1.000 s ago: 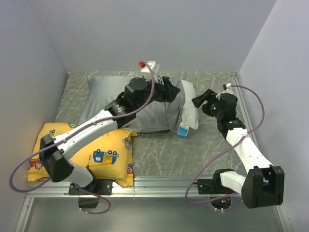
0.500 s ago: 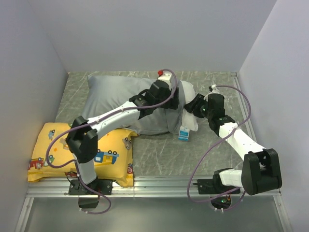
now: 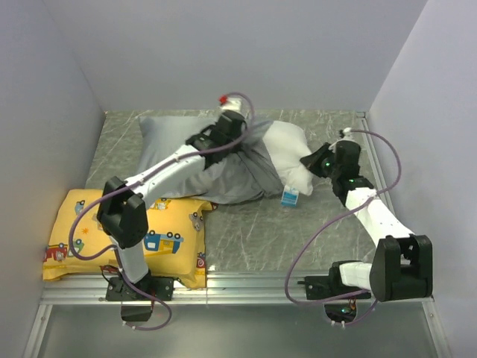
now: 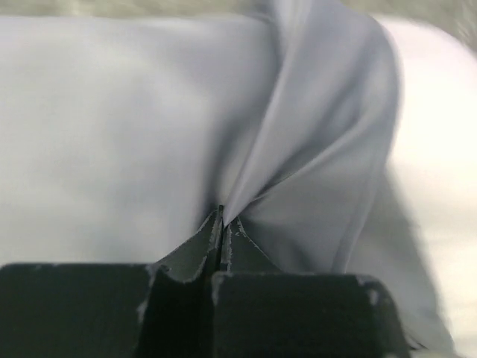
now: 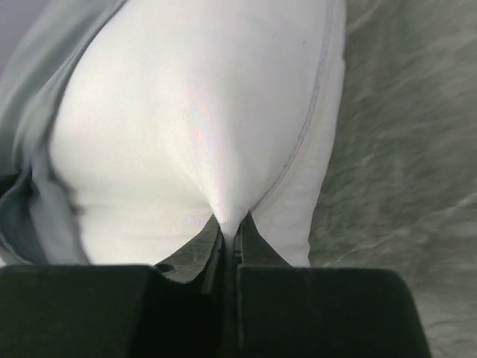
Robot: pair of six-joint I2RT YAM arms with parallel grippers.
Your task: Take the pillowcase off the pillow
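Observation:
The silver-grey pillowcase (image 3: 179, 145) lies at the back of the table, bunched into folds towards its open right end. The white pillow (image 3: 287, 149) sticks out of that end, its small blue tag (image 3: 289, 197) hanging at the front. My left gripper (image 3: 237, 130) is shut on a pinched fold of the pillowcase (image 4: 313, 149) near the opening. My right gripper (image 3: 311, 160) is shut on a tuft of the pillow's (image 5: 194, 112) white cloth at its exposed right end. In the left wrist view the gripper (image 4: 221, 216) shows cloth rising from its tips; the right gripper (image 5: 232, 224) likewise.
A yellow cushion (image 3: 127, 239) with a cartoon-vehicle print lies at the front left under the left arm. Grey walls close in the table on the left, back and right. A metal rail (image 3: 238, 287) runs along the near edge.
Both grippers have closed, the left on the pillowcase and the right on the pillow. The left gripper drew back to the left, and more of the white pillow now shows.

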